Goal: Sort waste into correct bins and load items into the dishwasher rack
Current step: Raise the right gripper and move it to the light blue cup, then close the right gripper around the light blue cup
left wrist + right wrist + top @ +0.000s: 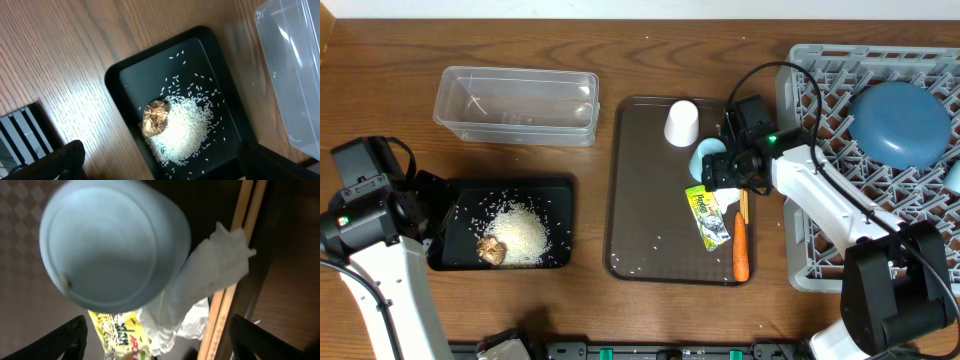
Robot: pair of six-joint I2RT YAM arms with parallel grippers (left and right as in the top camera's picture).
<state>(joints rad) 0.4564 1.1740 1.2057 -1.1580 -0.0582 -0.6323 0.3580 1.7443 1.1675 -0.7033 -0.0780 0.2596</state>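
The black tray [455, 255] holds white rice [524, 233] and a brown food lump [492, 250]; the left wrist view shows tray [125, 95], rice [187, 125] and lump [156, 116]. My left gripper [428, 205] [160, 167] is open and empty over the tray's left end. My right gripper [725, 178] [165, 345] is open above the crumpled tissue [210, 275], the yellow-green wrapper [708, 216] [120, 332] and the chopsticks [743, 205] [235, 245], next to the light-blue cup [706, 155] [115, 245]. A carrot [741, 250] and an upturned white cup [681, 124] sit nearby. The clear tub [517, 104] [295, 75] is empty.
The brown serving tray [640, 200] carries the cups and waste, with stray rice grains. The grey rack [820, 90] at right holds the dark-blue bowl [900, 122] and a pale bowl [952, 175] at the frame edge. A cable arcs over the right arm.
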